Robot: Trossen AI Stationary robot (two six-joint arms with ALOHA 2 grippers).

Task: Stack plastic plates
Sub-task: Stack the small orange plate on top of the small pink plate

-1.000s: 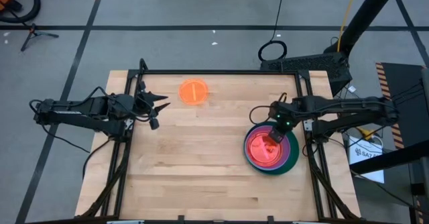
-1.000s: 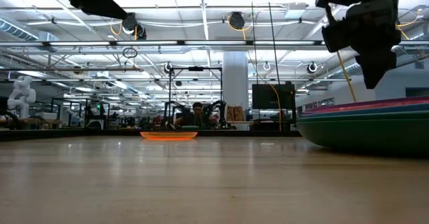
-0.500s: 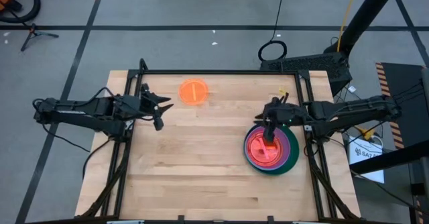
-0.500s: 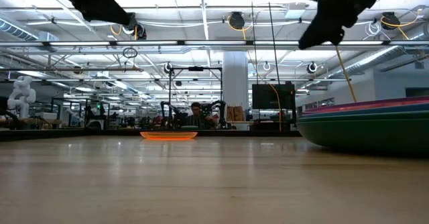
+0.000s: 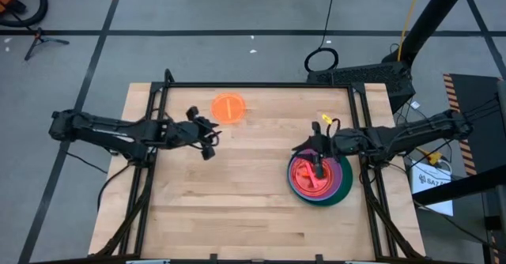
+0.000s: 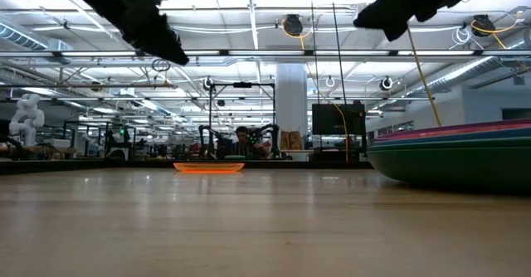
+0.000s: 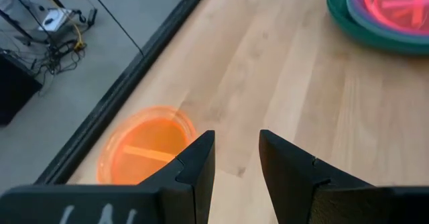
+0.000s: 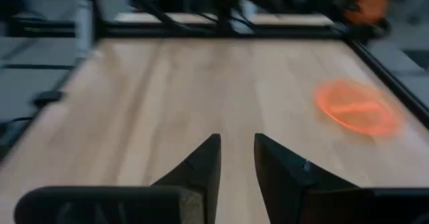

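A small translucent orange plate (image 5: 228, 107) lies flat by the table's far edge, and also shows in the left wrist view (image 7: 144, 153) and the right wrist view (image 8: 355, 108). The stack of plates (image 5: 319, 177) stands at the right: dark green at the bottom (image 5: 327, 201), purple and others above it, a pink plate (image 5: 308, 177) on top. My left gripper (image 5: 207, 141) hovers open, near and left of the orange plate (image 6: 208, 167). My right gripper (image 5: 315, 157) hovers open above the stack's far part, its fingers (image 8: 201, 163) pointing across the table toward its left.
A black frame (image 5: 253, 85) runs along the table's far edge and down both sides. Bare wood (image 5: 237, 193) lies between the two arms and toward the near edge. In the low view the stack (image 6: 456, 157) fills the right side.
My right gripper has risen off the pink plate on the stack and tipped up toward level; the pink plate stays on top of the stack. My left gripper has moved toward the table's right, closer to the orange plate.
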